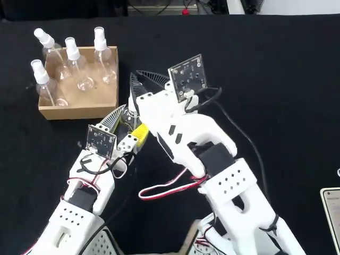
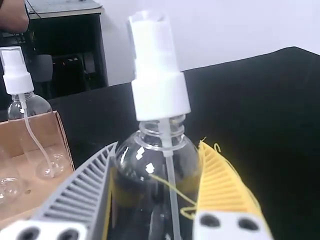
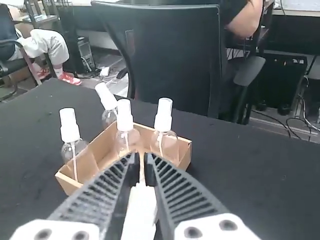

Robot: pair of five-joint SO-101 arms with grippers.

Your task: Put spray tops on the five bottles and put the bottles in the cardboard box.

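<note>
A clear bottle (image 2: 150, 175) stands upright between the grey and yellow fingers of my left gripper (image 2: 157, 147), which is shut on its body. A white spray top (image 2: 157, 80) sits on the bottle's neck. In the high view my left gripper (image 1: 130, 119) is just off the near right corner of the cardboard box (image 1: 79, 106). My right gripper (image 1: 135, 76) hovers over that spot. Its black fingers (image 3: 165, 185) are almost together with nothing gripped. Several capped bottles (image 1: 79, 64) stand in the cardboard box (image 3: 180, 150).
The black table runs wide and bare to the right of both arms. A flat pale object (image 1: 332, 210) lies at the right edge. A red and white cable (image 1: 170, 186) loops beneath the right arm. A dark chair (image 3: 165, 55) stands beyond the table's far edge.
</note>
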